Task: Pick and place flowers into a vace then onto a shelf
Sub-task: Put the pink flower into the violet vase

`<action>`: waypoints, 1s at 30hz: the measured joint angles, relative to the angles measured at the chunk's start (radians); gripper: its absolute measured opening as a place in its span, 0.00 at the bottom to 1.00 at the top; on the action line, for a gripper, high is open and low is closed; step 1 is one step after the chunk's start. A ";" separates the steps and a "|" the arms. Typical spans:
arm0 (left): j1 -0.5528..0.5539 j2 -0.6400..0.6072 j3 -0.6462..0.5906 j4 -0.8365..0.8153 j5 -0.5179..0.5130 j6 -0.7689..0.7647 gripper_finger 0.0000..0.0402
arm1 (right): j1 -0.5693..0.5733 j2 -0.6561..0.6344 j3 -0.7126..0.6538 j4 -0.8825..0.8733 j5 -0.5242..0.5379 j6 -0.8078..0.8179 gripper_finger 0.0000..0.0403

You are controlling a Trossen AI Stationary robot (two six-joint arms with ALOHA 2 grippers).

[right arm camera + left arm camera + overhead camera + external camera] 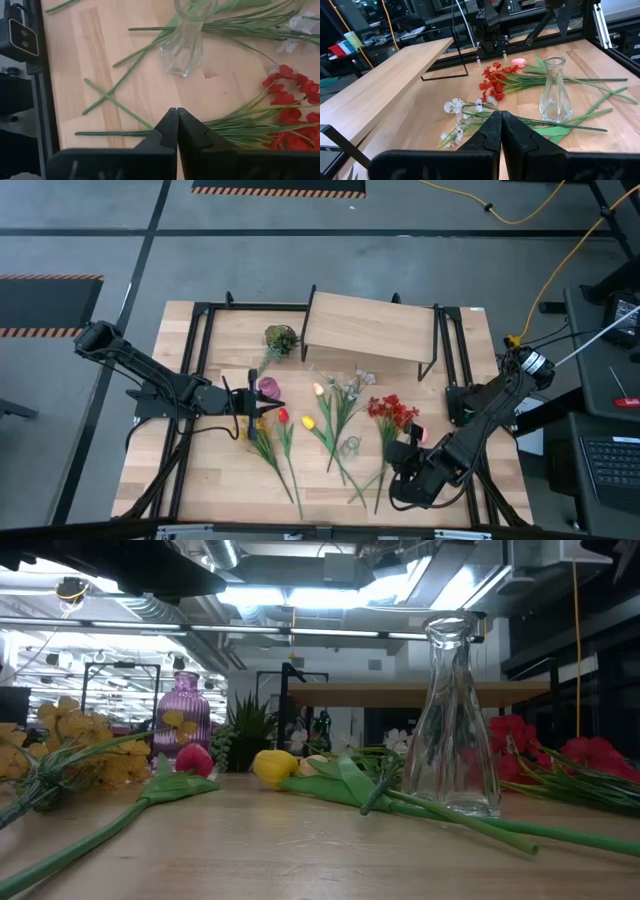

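The flowers (335, 420) lie loose across the middle of the table (220, 480), stems fanning toward its near edge; red clusters (392, 411) sit at the 3 o'clock side of the spread, white blossoms (352, 383) in the centre, yellow (308, 422) and red (283, 415) tulip buds toward 9 o'clock; a clear glass vase (350, 446) stands upright among the stems, nothing in it; a purple vase (268, 387) stands at about 10 o'clock from it; a leafy bunch (280, 339) sits beyond, beside the shelf (370, 328), which stands bare at the table's 12 o'clock edge; the left gripper (268, 407) hangs by the purple vase, fingers pressed together, holding nothing; the right gripper (408, 450) hangs at 3 o'clock from the clear vase, fingers likewise together and empty.
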 joint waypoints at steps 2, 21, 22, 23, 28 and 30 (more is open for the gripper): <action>0.000 0.000 0.000 0.000 0.000 -0.004 0.02 | -0.001 0.000 0.000 -0.012 0.000 -0.020 0.01; 0.000 0.000 0.000 -0.003 0.002 -0.052 0.01 | 0.002 0.003 -0.208 0.038 0.001 -0.071 0.25; 0.000 0.000 0.000 -0.003 0.002 -0.052 0.01 | 0.003 0.003 -0.219 0.058 -0.012 -0.071 0.26; 0.000 0.000 0.000 -0.003 0.002 -0.052 0.01 | 0.006 0.003 -0.232 0.085 -0.025 -0.071 0.28; 0.000 0.000 0.000 -0.001 -0.008 0.011 0.01 | 0.020 0.003 -0.266 0.167 -0.086 -0.070 0.31; 0.000 0.000 0.000 -0.001 -0.009 0.037 0.01 | 0.021 0.003 -0.266 0.176 -0.088 -0.071 0.31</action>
